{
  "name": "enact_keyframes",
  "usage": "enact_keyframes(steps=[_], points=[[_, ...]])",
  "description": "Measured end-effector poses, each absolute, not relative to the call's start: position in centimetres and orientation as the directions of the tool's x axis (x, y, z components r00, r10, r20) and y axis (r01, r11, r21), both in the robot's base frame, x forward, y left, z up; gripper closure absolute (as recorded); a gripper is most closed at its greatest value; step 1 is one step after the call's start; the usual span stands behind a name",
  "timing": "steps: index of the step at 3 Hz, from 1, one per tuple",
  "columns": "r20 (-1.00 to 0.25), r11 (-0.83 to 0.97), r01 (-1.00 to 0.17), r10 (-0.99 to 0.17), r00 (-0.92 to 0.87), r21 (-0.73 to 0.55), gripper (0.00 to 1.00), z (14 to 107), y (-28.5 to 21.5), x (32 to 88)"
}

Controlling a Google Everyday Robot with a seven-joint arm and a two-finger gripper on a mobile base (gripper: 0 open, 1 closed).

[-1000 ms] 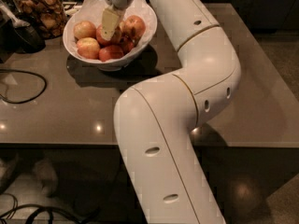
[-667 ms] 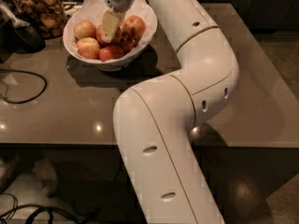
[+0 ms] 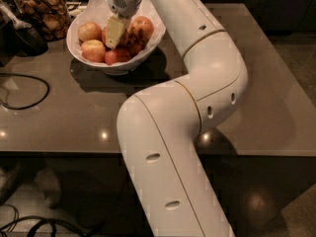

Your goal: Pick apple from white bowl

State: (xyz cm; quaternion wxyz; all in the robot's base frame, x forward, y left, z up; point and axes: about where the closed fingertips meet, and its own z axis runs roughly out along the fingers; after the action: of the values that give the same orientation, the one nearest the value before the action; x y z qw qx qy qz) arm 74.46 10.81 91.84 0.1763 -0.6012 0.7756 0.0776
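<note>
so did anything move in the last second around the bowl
The gripper has sunk slightly lower into the white bowl, down among the fruit right beside the apple. Nothing has been lifted out or let go. The bowl, its apples and the glass jar sit where they were.

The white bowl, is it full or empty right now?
Full: the white bowl holds several apples, the big red-orange apple among them. The claw is down among the fruit.
</note>
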Motion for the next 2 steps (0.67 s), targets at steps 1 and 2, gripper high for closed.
enact_keyframes(steps=[1, 2], points=[[-0.367, 0.265, -0.96, -0.905, -0.215, -0.091, 0.57, 91.82, 10.82, 74.47], [-0.367, 0.265, -0.96, -0.905, -0.215, -0.091, 0.8, 91.82, 10.82, 74.47]])
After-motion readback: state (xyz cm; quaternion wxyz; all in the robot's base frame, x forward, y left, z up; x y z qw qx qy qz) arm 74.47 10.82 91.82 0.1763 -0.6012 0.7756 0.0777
